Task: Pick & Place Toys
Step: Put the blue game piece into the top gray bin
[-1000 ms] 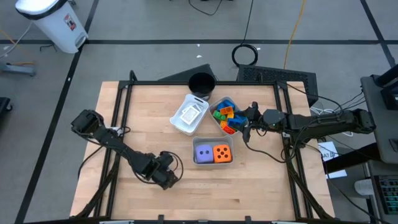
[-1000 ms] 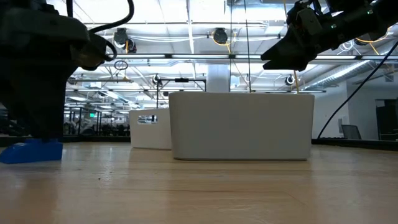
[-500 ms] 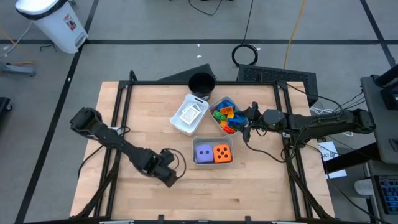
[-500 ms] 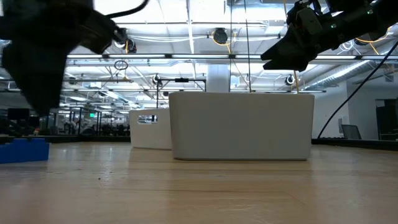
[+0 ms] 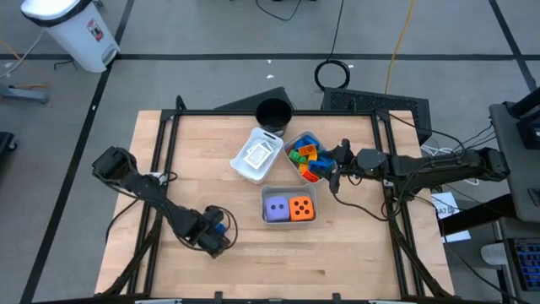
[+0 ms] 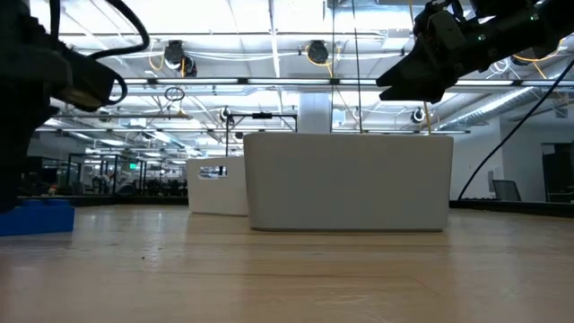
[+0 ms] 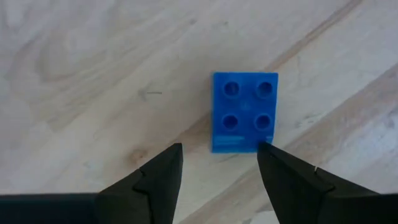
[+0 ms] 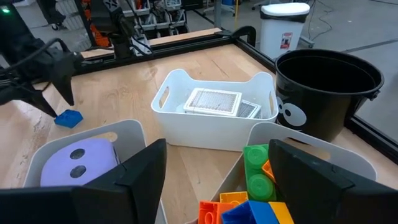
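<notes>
While the left gripper (image 7: 217, 168) hangs over a lone blue block (image 7: 244, 111), nothing is held yet.

Fingers stand apart, straddling the near edge of the block, not touching it. Block lies flat on the table (image 5: 202, 160) around 7 o'clock, well apart from the trays. Right gripper (image 8: 217, 180) waits at 3 o'clock over the tray of blocks (image 5: 305, 159), fingers wide, empty. Risk: block sits off-centre toward one finger; closing now could shove or spin it away instead of pinching it.
</notes>
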Controlling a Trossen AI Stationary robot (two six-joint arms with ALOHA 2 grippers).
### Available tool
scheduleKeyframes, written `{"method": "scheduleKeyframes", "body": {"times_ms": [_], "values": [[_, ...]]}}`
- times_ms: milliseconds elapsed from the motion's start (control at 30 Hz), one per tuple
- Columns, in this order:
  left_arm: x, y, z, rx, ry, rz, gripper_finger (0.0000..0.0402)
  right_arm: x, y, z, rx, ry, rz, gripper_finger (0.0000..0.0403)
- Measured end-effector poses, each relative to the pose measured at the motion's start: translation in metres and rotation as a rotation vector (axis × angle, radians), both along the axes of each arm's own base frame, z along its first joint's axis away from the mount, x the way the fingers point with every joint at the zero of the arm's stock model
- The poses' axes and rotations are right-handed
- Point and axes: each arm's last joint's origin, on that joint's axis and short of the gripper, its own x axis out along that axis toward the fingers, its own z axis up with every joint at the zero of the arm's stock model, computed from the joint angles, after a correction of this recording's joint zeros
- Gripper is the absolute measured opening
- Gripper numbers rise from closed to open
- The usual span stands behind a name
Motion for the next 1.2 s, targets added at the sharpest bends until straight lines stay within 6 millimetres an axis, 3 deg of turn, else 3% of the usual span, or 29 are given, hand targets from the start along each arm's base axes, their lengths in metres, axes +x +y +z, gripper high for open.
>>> {"method": "scheduleKeyframes", "body": {"times_ms": [133,433,667,1200], "values": [[0.001,0.001,-0.011,0.004,-0.052,-0.037,0.0216,0.0,0.0,0.0,0.0,-0.004,0.003,0.0253],[0.003,0.001,-0.012,0.015,-0.093,-0.073,0.0216,0.0,0.0,0.001,0.0,-0.011,0.003,0.0254],[0.013,0.002,-0.01,-0.045,-0.176,0.096,0.0216,0.0,0.0,0.001,0.0,-0.013,0.003,0.0254],[0.025,0.016,-0.019,-0.015,-0.183,0.238,0.0216,0.0,0.0,0.001,0.0,-0.015,0.003,0.0254]]}}
